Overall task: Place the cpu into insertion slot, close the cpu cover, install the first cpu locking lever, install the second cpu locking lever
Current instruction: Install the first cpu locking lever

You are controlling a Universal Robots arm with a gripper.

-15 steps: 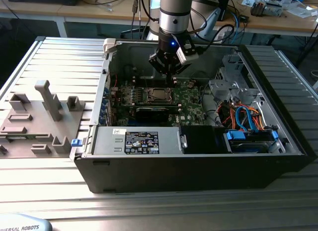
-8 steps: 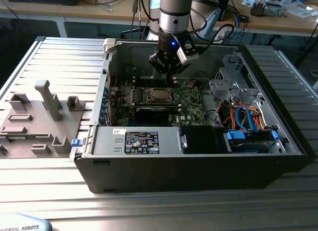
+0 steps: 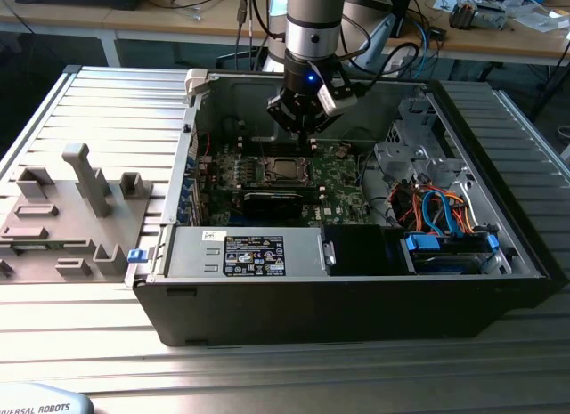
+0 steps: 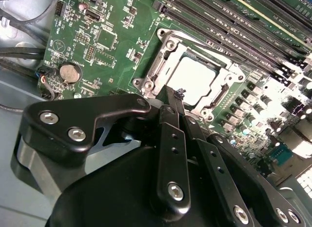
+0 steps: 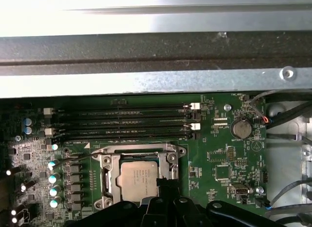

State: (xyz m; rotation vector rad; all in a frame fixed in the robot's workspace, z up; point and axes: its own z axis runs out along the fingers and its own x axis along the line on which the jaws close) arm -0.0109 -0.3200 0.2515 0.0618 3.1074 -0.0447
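Well, power supply (image 3: pixel 254 254): nearest me, a grey box along the front wall of the computer case (image 3: pixel 356 307).
Black card (image 3: pixel 280 200): just behind it, lying lengthwise across the green board (image 5: pixel 214 154).
Cpu (image 5: pixel 139 180): past the card, seated flat in the insertion slot (image 3: pixel 270 171), dull metal top facing up.
Cpu cover (image 5: pixel 141 151): looks folded down, framing the chip through its window. I cannot tell whether the levers are latched.
Handling: I'd judge the chip light, stiff and smooth-topped, with a delicate underside. Its bare edges would be the place to hold it, but the frame overlaps them.
Heading: it is square, so it has no real long axis. Its sides run parallel to the memory slots (image 5: pixel 122 122).
Gripper (image 4: pixel 174 92): poised over the socket's edge, fingers pressed together, with nothing I can make out between them. The tips sit just beside the chip's corner, and I cannot tell whether they touch the frame.
Beyond: a workbench (image 3: pixel 534 42) strewn with cables stands behind the case.
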